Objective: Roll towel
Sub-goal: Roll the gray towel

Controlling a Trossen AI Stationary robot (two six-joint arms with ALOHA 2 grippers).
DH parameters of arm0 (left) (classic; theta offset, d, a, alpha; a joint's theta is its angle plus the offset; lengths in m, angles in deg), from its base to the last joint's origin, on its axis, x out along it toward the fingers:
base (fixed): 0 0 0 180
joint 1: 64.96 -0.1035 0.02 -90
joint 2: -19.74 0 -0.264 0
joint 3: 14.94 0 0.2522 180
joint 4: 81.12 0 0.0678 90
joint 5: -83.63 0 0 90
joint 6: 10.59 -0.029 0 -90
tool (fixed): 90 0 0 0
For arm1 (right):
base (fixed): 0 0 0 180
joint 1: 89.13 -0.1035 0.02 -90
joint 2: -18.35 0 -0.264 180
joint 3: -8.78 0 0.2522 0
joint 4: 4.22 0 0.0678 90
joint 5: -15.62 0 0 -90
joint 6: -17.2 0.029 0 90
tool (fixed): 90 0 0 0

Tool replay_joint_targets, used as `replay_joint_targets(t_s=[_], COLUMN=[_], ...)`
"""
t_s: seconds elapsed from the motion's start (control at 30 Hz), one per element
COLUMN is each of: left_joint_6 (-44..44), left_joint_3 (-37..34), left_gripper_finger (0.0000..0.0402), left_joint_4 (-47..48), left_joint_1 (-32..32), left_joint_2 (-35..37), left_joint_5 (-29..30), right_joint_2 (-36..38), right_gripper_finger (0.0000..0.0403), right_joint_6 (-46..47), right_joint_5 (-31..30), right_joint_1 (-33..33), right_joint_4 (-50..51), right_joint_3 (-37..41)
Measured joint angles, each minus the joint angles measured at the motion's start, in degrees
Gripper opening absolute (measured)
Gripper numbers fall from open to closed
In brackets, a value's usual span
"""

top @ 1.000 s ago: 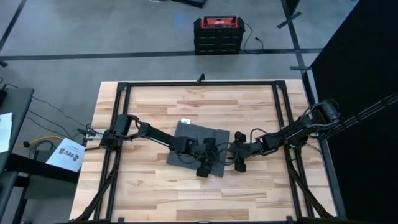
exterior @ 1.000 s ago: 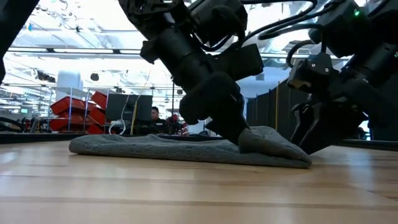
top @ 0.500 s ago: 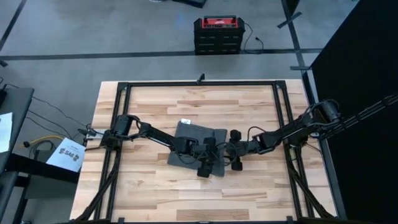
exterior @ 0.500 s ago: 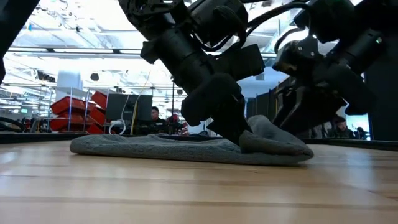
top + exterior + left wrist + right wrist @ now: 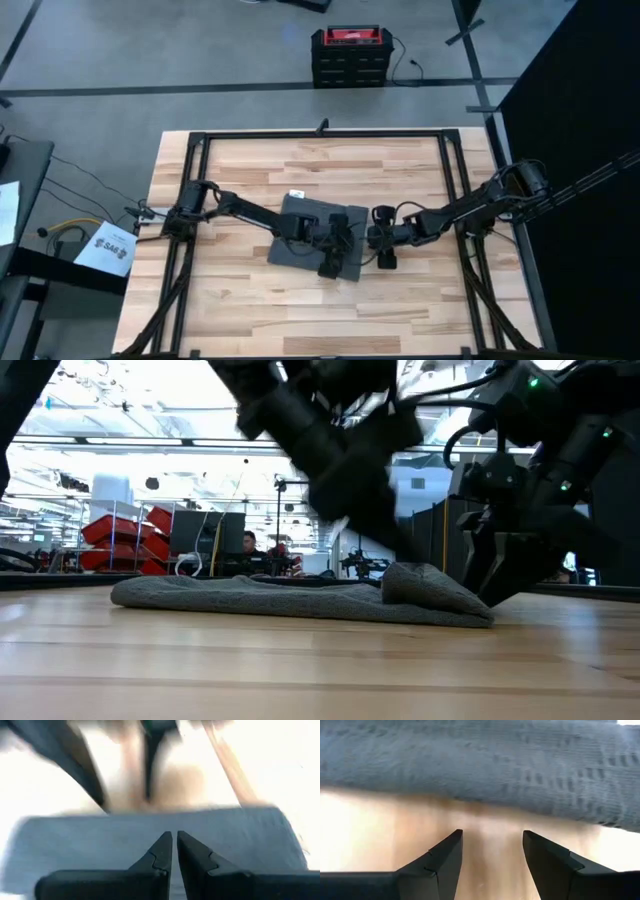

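Left arm is blurred (towel's tag still visible).

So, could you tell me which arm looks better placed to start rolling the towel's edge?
Probably the right. Its end effector is open, low on the table at the edge of the towel, with nothing between its fingers. The left end effector sits shut over the towel's right part.

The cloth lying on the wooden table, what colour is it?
The soft cloth towel is plain dark grey, with a knitted texture; the right wrist view shows it best.
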Motion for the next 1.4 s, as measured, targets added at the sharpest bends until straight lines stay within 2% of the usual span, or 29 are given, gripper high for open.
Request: replay_joint_targets(t_s=[0.2,0.47,0.63,0.87,0.97,1.1,1.4], left_joint_6=[-4.68,-6.07,-5.38,-4.74,-3.50,-1.51,-1.53], left_joint_3=[-0.76,-7.86,-10.48,-10.46,-10.42,-10.40,-10.35], left_gripper_finger=[0.0015,0.0015,0.0015,0.0015,0.0015,0.0015,0.0015], left_joint_4=[2.84,-7.57,-11.38,-14.19,-17.62,-17.74,-18.09], left_joint_1=[-6.41,-13.47,-13.70,-12.76,-12.30,-11.95,-12.00], left_joint_2=[1.30,1.35,1.35,1.37,-0.45,-4.36,-5.63], left_joint_5=[-0.40,-5.84,-7.48,-7.70,-9.69,-10.16,-10.02], right_joint_2=[-0.02,-0.28,-0.26,-0.24,-0.24,-0.24,-0.30], right_gripper_finger=[0.0193,0.0193,0.0193,0.0193,0.0193,0.0193,0.0193], right_joint_6=[-2.00,-4.70,-2.82,-1.20,-1.20,-0.99,-1.57], right_joint_5=[-0.25,-0.79,-0.37,-0.31,-0.43,-0.73,-0.63], right_joint_1=[3.07,3.64,4.63,5.02,4.72,4.30,4.35], right_joint_4=[-3.80,-9.76,-10.86,-11.31,-11.59,-11.64,-12.94], right_joint_3=[1.73,3.27,4.08,4.38,4.43,4.48,4.52])
